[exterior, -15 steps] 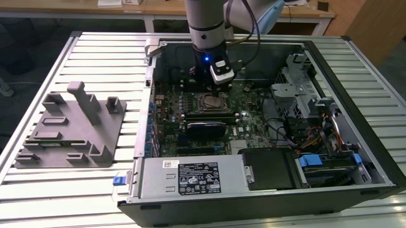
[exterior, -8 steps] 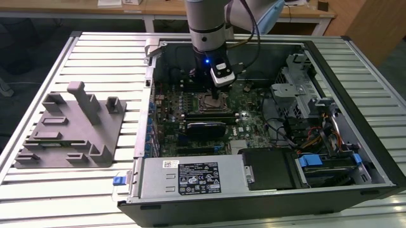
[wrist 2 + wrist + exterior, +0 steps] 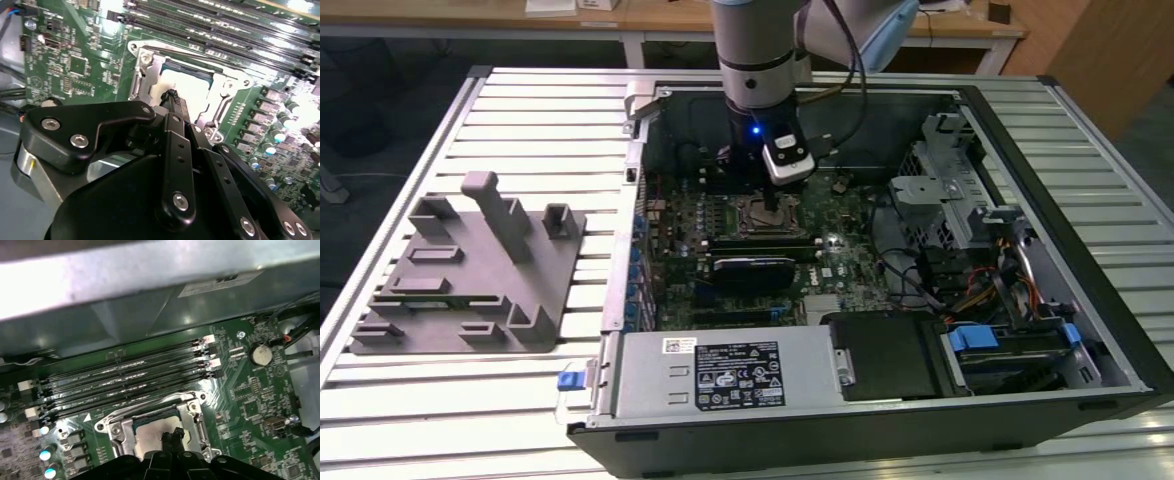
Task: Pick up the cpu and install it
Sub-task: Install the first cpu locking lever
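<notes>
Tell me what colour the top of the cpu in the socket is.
Pale silvery grey, washed nearly white by glare; the cpu shows best in the second wrist view.

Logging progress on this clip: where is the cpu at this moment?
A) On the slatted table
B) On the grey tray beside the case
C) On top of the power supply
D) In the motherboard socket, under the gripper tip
D: the cpu lies inside the socket frame, with the gripper directly over it.

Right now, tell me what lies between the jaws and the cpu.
Nothing that shows: in both wrist views the gripper tip sits right over the cpu in its socket, with no other part between them. Whether they touch cannot be told.
</notes>
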`<state>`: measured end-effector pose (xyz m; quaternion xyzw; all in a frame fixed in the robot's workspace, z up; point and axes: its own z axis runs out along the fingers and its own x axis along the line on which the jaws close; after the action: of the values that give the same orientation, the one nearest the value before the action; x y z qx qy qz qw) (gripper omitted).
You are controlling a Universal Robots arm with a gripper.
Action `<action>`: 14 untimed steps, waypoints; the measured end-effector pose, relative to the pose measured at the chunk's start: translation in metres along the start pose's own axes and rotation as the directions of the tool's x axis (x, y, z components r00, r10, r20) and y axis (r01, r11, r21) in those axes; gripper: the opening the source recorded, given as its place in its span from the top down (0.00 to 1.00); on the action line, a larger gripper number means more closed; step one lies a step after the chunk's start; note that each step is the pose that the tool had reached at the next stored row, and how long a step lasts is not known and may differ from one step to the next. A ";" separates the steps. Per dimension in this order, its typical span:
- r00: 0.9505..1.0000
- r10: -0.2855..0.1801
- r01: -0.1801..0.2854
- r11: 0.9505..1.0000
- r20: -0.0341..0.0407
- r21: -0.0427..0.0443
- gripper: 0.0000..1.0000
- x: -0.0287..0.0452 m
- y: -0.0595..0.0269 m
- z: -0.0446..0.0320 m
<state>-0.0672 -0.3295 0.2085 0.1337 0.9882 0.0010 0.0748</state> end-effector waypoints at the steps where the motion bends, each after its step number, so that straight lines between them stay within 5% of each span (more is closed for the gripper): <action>1: 1.000 0.000 0.000 1.000 -0.003 0.001 0.89 0.0000 0.0000 -0.0001; 14: 1.000 -0.031 0.031 1.000 -0.001 0.005 0.89 -0.0009 0.0001 -0.0060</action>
<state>-0.0672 -0.3295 0.2146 0.1185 0.9902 -0.0027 0.0738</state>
